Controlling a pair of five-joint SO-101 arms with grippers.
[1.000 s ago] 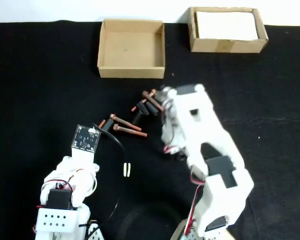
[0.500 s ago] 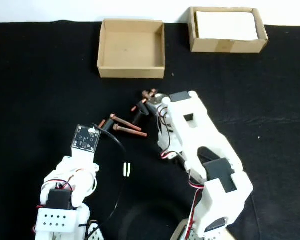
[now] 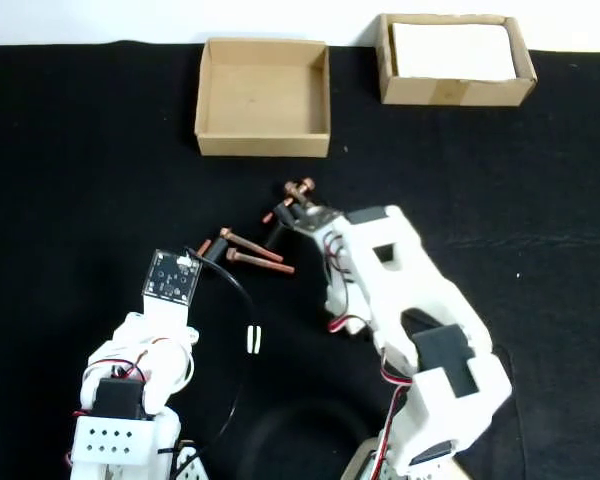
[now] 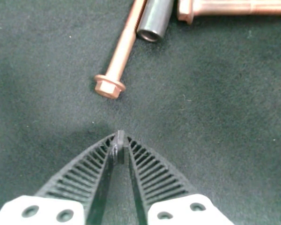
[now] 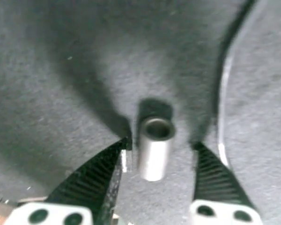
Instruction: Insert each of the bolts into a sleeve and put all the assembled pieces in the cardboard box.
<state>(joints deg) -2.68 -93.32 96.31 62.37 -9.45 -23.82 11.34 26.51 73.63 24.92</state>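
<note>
Right gripper (image 5: 161,145) around 1 sleeve (image 5: 153,154)

Copper bolts (image 3: 260,262) lie scattered near the cardboard box (image 3: 263,146).

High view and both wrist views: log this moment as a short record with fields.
left claw: shut, holding nothing, over the mat short of a bolt
right claw: open, a sleeve between its fingers
bolts: loose on the mat between the arms
box: no pieces in it yet
far box: holds a white sheet
</note>
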